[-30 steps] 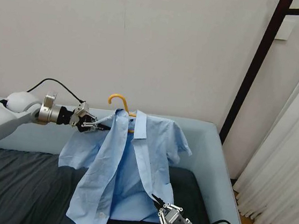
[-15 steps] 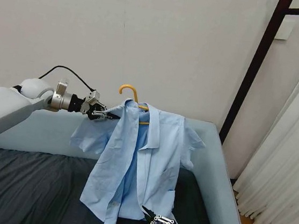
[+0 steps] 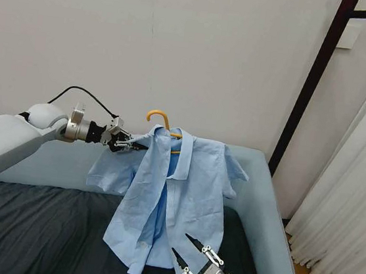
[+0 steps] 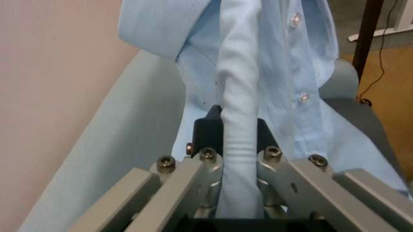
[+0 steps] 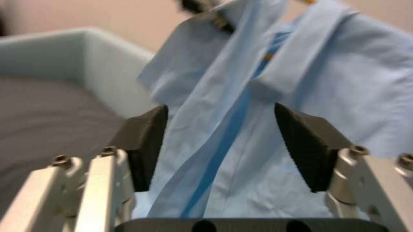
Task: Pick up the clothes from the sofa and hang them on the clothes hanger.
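Left gripper [image 4: 237, 130] pinches shirt [image 4: 240, 72]; head view adds hanger [image 3: 158, 116].

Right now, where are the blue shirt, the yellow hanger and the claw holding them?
blue shirt [image 3: 196, 198]: head view, front panel.
yellow hanger [image 3: 157, 112]: head view, curved hook.
left gripper [image 3: 131, 145]: head view, between fingertips clamping shirt.
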Controlling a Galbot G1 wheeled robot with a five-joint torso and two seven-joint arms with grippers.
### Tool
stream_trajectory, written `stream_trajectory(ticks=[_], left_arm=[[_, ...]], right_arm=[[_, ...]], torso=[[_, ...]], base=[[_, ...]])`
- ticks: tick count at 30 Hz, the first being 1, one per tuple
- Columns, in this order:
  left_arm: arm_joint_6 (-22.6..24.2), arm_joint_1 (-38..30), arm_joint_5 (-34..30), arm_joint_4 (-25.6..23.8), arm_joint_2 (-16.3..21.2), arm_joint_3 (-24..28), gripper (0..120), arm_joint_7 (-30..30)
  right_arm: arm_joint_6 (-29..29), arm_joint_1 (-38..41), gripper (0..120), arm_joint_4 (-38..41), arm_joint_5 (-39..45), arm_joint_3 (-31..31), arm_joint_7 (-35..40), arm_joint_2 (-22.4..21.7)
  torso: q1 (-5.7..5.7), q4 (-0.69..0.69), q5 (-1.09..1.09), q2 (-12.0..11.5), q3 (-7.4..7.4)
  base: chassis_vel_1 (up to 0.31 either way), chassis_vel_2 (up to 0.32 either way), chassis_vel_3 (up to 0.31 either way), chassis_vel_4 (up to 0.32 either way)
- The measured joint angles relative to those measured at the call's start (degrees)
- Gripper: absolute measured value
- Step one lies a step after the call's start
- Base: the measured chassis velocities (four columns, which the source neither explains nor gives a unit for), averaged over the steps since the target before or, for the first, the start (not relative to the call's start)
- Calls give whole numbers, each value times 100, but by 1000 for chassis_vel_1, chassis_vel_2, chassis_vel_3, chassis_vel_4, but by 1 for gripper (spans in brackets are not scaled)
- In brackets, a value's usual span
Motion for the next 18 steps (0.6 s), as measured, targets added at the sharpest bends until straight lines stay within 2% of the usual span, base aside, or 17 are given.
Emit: stream_trajectory(ticks=[1,4,5,6,7,9,13,15,18], left_arm=[[0,0,0,0,0,0,1,0],[25,43,24,-177,3,1,1,-67],[33,45,33,-222,-6,18,1,-79],[33,45,33,-222,-6,18,1,-79],[42,34,46,-242,-59,68,1,-85],[69,1,66,-319,-143,148,1,-107],[108,-52,85,-479,-175,271,1,-155],[138,-67,94,-569,-215,325,1,-208],[159,-67,96,-618,-262,345,1,-246]], right_arm=[[0,0,67,0,0,0,0,0],[-778,475,81,346,1184,77,711,-49],[-940,670,86,367,1526,125,922,-76],[-940,670,86,367,1526,125,922,-76],[-1082,856,91,367,1860,230,1144,-116],[-1301,1099,98,363,2331,371,1460,-198],[-1629,1387,100,400,2940,420,1852,-285],[-1906,1619,100,508,3430,356,2140,-271],[-2042,1792,100,537,3696,252,2294,-243]], torso=[[0,0,0,0,0],[0,2,0,0,0],[0,4,1,-1,0],[0,4,1,-1,0],[0,9,1,-1,0],[1,1,-1,-1,1],[1,-1,2,-1,1],[1,2,0,-1,0],[1,3,0,-1,0]], base=[[0,0,0,0],[0,0,0,0],[0,0,0,0],[0,0,0,0],[0,0,0,0],[0,0,0,0],[0,0,0,0],[0,0,0,0],[0,0,0,0]])
